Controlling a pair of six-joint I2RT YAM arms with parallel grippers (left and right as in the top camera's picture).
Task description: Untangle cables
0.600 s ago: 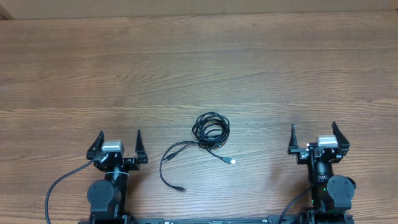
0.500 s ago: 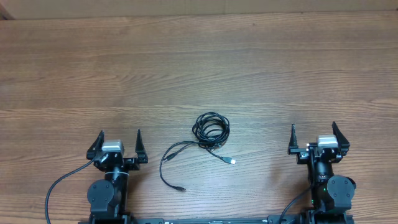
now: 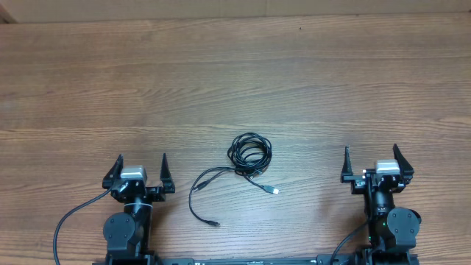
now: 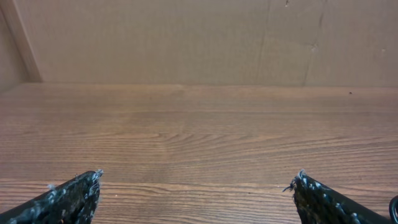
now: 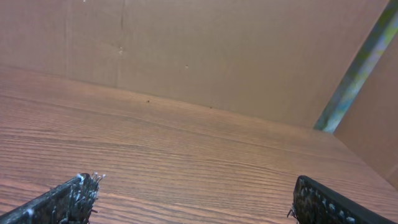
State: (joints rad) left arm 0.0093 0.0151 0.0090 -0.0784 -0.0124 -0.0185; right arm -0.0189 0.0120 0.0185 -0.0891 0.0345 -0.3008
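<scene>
The cables (image 3: 249, 153) lie on the wooden table between the two arms: a small tangled black coil, with one strand running down-left to a plug end (image 3: 214, 222) and another running right to a silver-tipped plug (image 3: 275, 191). My left gripper (image 3: 140, 163) is open and empty, left of the cables. My right gripper (image 3: 371, 157) is open and empty, to their right. Both wrist views show only bare table between the open fingertips (image 4: 198, 180) (image 5: 193, 186); the cables do not appear there, apart from a dark sliver at the left wrist view's lower right corner.
The wooden table (image 3: 235, 81) stretches far ahead of both arms to a brown cardboard wall (image 4: 186, 37). Thicker black arm wires (image 3: 70, 221) hang at the near edge by the arm bases.
</scene>
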